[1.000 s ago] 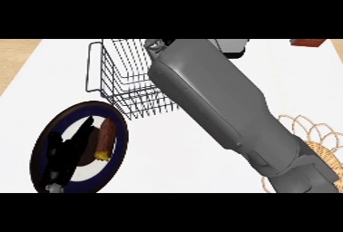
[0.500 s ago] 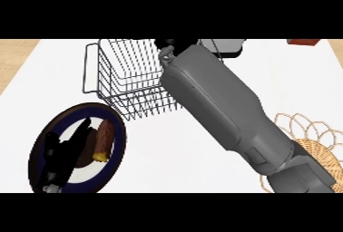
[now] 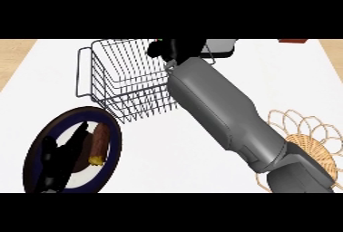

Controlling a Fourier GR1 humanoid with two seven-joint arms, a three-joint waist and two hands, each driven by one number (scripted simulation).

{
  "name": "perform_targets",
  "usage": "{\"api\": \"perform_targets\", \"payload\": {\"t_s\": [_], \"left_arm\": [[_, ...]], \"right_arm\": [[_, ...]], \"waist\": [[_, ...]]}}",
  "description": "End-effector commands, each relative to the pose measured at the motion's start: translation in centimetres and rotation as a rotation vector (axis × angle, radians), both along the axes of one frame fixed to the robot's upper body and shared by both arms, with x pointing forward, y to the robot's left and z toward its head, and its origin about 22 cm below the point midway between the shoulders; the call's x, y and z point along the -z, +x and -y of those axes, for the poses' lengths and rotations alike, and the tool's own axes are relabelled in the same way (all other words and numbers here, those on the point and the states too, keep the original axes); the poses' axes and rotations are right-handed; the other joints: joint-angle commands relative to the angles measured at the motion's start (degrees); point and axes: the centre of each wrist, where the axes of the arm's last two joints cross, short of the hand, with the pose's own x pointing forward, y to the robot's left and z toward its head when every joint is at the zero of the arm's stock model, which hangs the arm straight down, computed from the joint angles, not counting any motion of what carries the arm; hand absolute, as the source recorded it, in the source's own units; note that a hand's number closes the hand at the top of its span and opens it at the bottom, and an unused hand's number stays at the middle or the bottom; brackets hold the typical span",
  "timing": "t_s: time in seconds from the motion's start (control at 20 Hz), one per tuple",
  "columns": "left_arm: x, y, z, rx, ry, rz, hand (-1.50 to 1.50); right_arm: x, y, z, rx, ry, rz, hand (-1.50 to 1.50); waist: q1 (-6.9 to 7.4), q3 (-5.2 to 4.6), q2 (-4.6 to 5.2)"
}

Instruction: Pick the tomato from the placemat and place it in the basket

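Right robot hand (image 3: 175,49) is poised over the basket (image 3: 124,86) rim, grip state unreadable, tomato unseen; release is best made well inside the wires.

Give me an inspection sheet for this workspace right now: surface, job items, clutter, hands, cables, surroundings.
Surface: white counter top, with a wooden strip along its left edge.
Job's things: black wire basket at upper left; tan woven placemat at right, partly under the forearm; tomato not visible.
Clutter: dark blue round plate at lower left, holding a brown sausage-like item.
Hands: right hand above the basket's far right corner, fingers unclear; left hand over the plate, fingers straight.
Cables: nothing seen.
Surroundings: reddish object at the top right edge.
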Motion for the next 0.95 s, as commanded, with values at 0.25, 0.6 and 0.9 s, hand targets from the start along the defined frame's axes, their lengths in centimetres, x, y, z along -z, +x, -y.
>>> {"api": "perform_targets", "payload": {"t_s": [0.25, 0.6, 0.9], "left_arm": [[1.7, -1.0, -1.2, -0.06, -0.015, -0.108, 0.0], [2.4, -2.3, -2.4, -0.097, -0.026, -0.113, 0.0], [2.8, -3.1, -2.5, -0.147, -0.021, -0.135, 0.0]], "right_arm": [[-1.5, -1.8, -2.0, 0.048, 0.108, 0.04, -1.5], [-3.7, -0.9, -0.4, 0.106, 0.263, 0.104, -1.5], [-1.0, -2.1, 2.1, 0.138, 0.287, 0.101, -1.5]], "waist": [[-2.28, -0.71, -0.25], [-4.37, -0.7, -0.67], [-7.47, -0.63, -1.45]]}}
